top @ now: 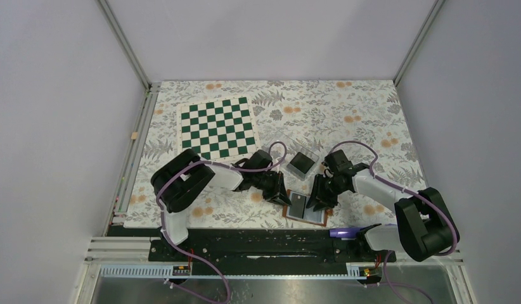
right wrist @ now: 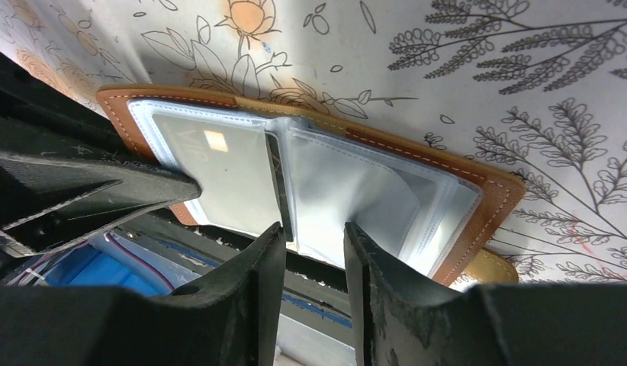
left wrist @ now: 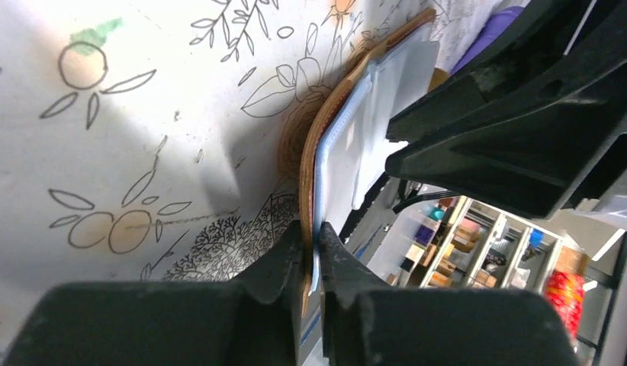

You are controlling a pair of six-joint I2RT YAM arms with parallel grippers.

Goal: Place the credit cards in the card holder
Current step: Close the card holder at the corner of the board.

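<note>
left claw pinches the card holder edge; hold it flat so the half-open right claw seats the credit card squarely.

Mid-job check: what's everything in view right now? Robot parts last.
tablecloth: one, white floral with orange blooms, under everything
chessboard mat: one, green and white, far left
clear box: one, transparent with something dark inside, just beyond the holder
card holder: one, brown with pale sleeves, lying open at the near edge
credit card: one visible, dark, inside a sleeve on the left arm's side
left claw: one, black, shut on the holder's edge
right claw: one, black, fingers apart over the sleeves
</note>
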